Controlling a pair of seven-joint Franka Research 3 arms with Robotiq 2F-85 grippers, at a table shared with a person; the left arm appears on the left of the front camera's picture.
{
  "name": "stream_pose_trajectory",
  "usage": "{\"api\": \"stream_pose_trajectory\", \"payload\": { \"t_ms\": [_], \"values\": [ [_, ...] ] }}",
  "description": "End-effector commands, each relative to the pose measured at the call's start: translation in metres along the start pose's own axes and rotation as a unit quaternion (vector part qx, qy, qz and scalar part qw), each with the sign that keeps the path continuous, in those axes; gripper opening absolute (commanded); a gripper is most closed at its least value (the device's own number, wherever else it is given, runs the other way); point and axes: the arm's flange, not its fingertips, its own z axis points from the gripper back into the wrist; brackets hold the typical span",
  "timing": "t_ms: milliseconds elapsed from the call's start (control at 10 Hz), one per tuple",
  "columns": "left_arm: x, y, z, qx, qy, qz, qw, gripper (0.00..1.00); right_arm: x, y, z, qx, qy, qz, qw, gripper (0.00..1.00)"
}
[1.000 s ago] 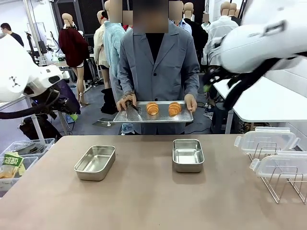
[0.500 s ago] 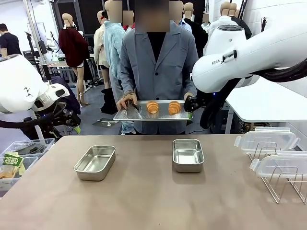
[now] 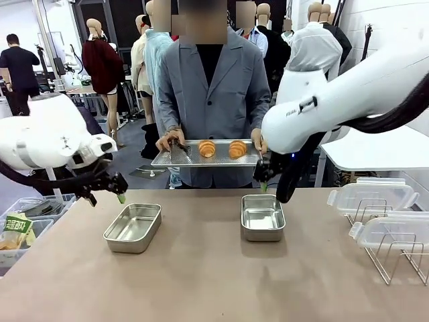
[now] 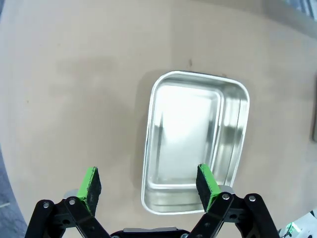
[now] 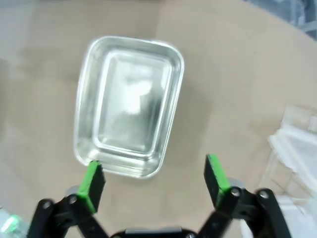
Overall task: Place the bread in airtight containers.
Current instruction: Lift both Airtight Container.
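Two golden croissants, the bread [image 3: 206,148] [image 3: 237,149], lie on a perforated metal tray [image 3: 174,159] that a person holds in both hands beyond the table's far edge. Two lidless steel containers stand on the table, one at the left [image 3: 133,227] and one right of centre [image 3: 263,217]. My left gripper [image 3: 106,195] hangs open above and left of the left container [image 4: 195,144], with nothing between its green pads [image 4: 91,183]. My right gripper [image 3: 264,177] is open and empty above the far rim of the right container [image 5: 130,104].
Clear plastic lids [image 3: 372,194] [image 3: 395,229] rest on a wire rack at the table's right edge, also seen as clear plastic [image 5: 297,148] in the right wrist view. A bin with packets [image 3: 20,231] stands off the table's left side. The table's near half is bare tan surface.
Both arms have swung down and inward, each gripper now close above its container. The person has shifted the tray slightly left. Both grippers stayed open.
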Motion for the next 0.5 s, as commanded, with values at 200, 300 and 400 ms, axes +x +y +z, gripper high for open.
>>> {"api": "stream_pose_trajectory", "payload": {
  "t_ms": [200, 300, 400],
  "values": [
    [0.025, -0.012, -0.028, 0.048, 0.063, -0.021, 0.997, 1.00, -0.006, -0.005, -0.051, 0.005, 0.030, -0.042, 0.999, 1.00],
    [0.026, -0.010, -0.038, 0.057, 0.074, -0.030, 0.995, 1.00, -0.009, -0.006, -0.061, -0.010, 0.022, -0.061, 0.998, 1.00],
    [0.026, -0.005, -0.051, 0.045, 0.092, -0.040, 0.994, 1.00, -0.008, -0.011, -0.073, 0.005, 0.036, -0.065, 0.997, 1.00]
  ]
}}
